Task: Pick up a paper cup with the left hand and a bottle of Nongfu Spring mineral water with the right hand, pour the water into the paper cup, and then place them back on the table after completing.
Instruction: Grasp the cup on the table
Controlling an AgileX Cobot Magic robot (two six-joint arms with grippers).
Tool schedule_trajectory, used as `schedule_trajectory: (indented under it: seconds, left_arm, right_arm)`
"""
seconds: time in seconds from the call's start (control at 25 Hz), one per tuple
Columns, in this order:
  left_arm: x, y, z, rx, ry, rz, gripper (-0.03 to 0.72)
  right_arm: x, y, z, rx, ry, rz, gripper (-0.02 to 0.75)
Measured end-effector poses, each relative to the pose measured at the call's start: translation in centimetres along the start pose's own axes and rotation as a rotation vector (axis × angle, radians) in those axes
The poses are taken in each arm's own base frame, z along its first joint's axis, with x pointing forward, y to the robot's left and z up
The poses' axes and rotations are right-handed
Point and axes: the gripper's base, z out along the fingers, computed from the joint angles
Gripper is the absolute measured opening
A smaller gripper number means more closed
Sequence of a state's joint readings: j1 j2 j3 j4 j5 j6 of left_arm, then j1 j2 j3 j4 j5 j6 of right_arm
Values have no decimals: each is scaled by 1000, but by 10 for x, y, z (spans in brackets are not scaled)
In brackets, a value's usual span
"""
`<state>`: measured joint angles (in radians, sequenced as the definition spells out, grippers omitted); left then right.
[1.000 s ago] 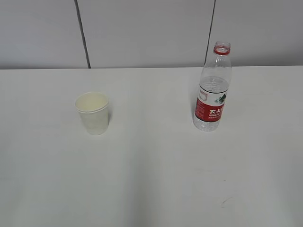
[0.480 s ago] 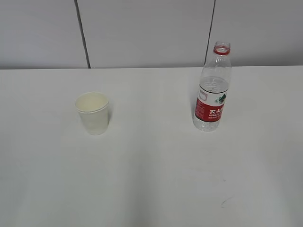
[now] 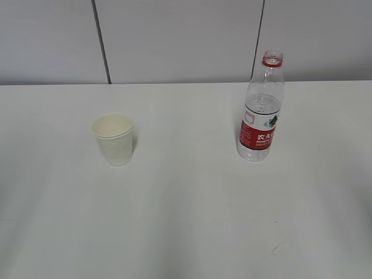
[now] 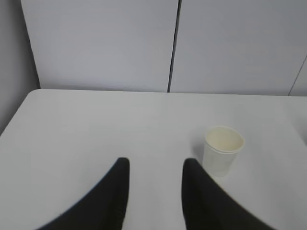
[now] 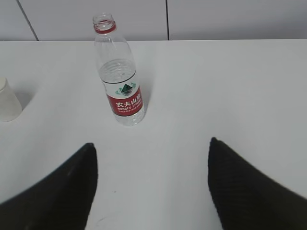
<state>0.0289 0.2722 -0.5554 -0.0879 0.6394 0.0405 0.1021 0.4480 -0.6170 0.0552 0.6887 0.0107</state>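
Note:
A white paper cup (image 3: 114,138) stands upright and empty on the left of the white table (image 3: 186,209). An uncapped clear bottle (image 3: 261,108) with a red label stands upright on the right, partly filled with clear water. Neither arm shows in the exterior view. In the left wrist view my left gripper (image 4: 154,163) is open and empty, and the cup (image 4: 221,150) stands ahead of it to the right. In the right wrist view my right gripper (image 5: 151,146) is wide open and empty, and the bottle (image 5: 120,76) stands ahead of it to the left.
A grey panelled wall (image 3: 186,40) rises behind the table's far edge. A small dark scuff mark (image 3: 278,248) lies on the table near the front right. The cup's edge shows at the far left of the right wrist view (image 5: 7,103).

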Motion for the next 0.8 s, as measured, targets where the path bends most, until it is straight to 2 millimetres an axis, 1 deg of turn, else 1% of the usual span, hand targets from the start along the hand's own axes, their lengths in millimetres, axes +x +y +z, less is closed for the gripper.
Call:
schedule_trajectory:
  seconds: [0.24, 0.4, 0.52, 0.6, 0.68, 0.8]
  left_arm:
    - [-16, 3, 53, -12, 12, -17, 239]
    - [-18, 6, 89, -25, 30, -9, 239]
    - [-18, 8, 113, -36, 9, -4, 239]
    - [-15, 10, 127, -44, -26, -2, 239]
    - [-6, 11, 143, -50, -26, 4, 239]
    - [13, 13, 162, -50, -23, 54, 239]
  right_arm:
    - [-7, -1, 17, 3, 4, 3, 531]
    - [-10, -1, 23, 4, -4, 3, 531]
    - [-10, -1, 24, 5, -9, 4, 531]
    - [-12, -1, 24, 4, -22, 4, 531]
    - [-12, -1, 23, 4, -32, 4, 531]
    - [-13, -1, 23, 4, -41, 6, 531]
